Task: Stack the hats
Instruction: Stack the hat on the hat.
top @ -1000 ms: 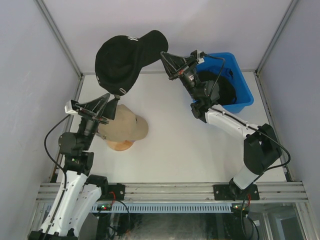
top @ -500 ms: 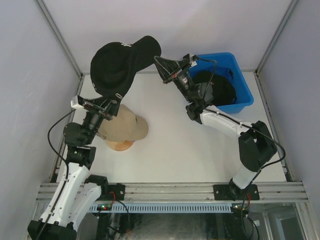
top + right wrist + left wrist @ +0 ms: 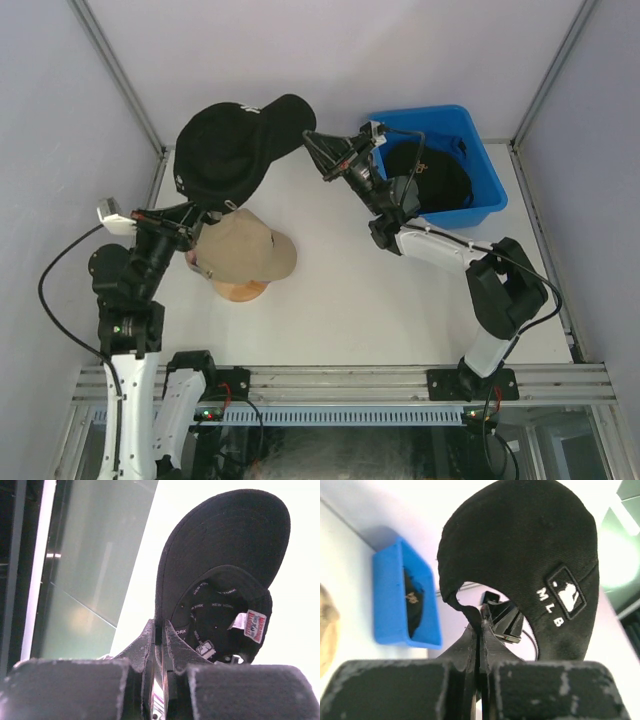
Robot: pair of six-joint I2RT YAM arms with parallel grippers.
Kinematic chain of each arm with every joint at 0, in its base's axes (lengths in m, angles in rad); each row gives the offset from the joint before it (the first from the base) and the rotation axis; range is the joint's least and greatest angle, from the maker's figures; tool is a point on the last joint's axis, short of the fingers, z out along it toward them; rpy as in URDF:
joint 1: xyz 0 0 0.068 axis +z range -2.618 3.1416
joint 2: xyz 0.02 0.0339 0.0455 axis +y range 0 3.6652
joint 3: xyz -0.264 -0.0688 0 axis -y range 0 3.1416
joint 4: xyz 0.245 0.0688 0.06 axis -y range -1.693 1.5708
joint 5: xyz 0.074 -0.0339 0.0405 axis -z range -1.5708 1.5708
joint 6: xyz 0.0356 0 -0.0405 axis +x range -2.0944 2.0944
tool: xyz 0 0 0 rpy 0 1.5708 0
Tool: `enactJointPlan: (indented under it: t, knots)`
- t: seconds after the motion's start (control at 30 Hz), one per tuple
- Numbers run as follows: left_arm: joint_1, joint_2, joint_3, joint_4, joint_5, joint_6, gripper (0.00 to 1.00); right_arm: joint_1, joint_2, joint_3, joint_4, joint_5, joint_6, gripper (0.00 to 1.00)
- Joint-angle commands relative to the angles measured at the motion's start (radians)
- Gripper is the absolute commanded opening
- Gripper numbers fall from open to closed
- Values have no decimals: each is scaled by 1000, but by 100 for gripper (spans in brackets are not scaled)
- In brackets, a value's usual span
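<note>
Hanging above the table: black cap (image 3: 235,150), up over the 11 o'clock part of the table (image 3: 350,290), held at two of its edges.
Left fingers (image 3: 468,647): pressed fully together on the cap's rear rim beside the strap opening. The white MLB mark (image 3: 563,596) shows at their 2 o'clock.
Right fingers (image 3: 145,647): closed tight on the edge of the brim, at the cap's 3 o'clock seen from overhead.
Tan cap (image 3: 245,250): sits on a wooden stand (image 3: 240,291), at 6 o'clock of the black cap.
Blue bin (image 3: 485,212): at the table's 1 o'clock – a dark cap (image 3: 435,175) lies inside.
</note>
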Motion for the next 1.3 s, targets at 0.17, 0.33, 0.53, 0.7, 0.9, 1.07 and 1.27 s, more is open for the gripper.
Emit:
enactJointPlan:
  t: [0.17, 0.33, 0.53, 0.7, 0.9, 1.07, 1.27]
  knots:
    - [8, 17, 182, -443, -151, 453, 0, -19, 32, -111, 168, -66, -61, 0]
    - [8, 42, 196, -501, -190, 531, 0, -30, 74, -153, 224, -88, -69, 0]
    - [9, 90, 265, -591, -221, 642, 0, -50, 120, -204, 286, -96, -69, 0]
    - [16, 120, 323, -665, -258, 699, 0, -55, 156, -238, 326, -109, -62, 0]
    - [18, 133, 359, -741, -290, 729, 0, -51, 174, -280, 332, -125, -76, 0]
    - [17, 118, 353, -776, -328, 746, 0, -38, 192, -288, 333, -143, -119, 0]
    - [18, 99, 332, -727, -359, 767, 0, -25, 235, -288, 335, -141, -167, 0]
